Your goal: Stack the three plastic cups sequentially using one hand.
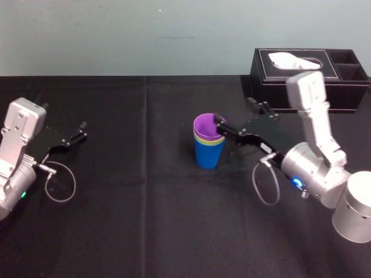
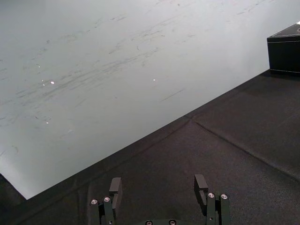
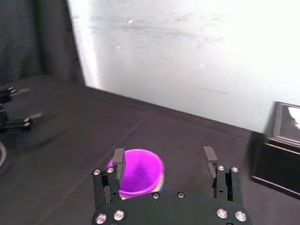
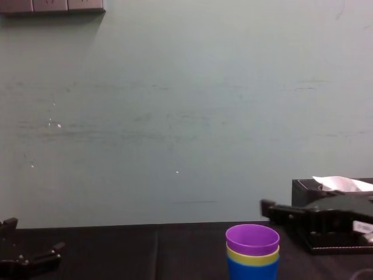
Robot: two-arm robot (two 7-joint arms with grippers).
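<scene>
— Near the middle of the black cloth-covered table (image 1: pixel 145 202), what stands?
— One nest of three smooth tapered cups. A blue plastic tumbler (image 1: pixel 208 156) is at the bottom. A yellow-green tumbler (image 1: pixel 203 139) sits inside it with just its rim band showing. A purple tumbler (image 1: pixel 207 126) is innermost, mouth up. The stack is upright.
— And the claw on the right?
— The right gripper (image 1: pixel 233 109) reaches in from the right. Its two black fingers are spread wide, with nothing clamped between them. Its nearer fingertip (image 1: pixel 218 119) lies at the right side of the purple rim; whether it touches, I cannot tell. The chest view puts that claw a little above rim height, to the stack's right. From its wrist camera, the purple mouth sits just past one finger (image 3: pixel 118 161), off-centre in the gap rather than midway.
— What crowds it?
— A black tissue box (image 1: pixel 307 92), with white tissue (image 1: pixel 293 59) poking from its top, sits at the far right by the pale wall (image 1: pixel 116 35). It is behind the right arm and apart from the cups.
— Free room?
— Open cloth runs left of the stack and nearer than it, as far as the left gripper (image 1: pixel 80 132). That one rests well apart at the left edge, fingers likewise parted and holding nothing.
</scene>
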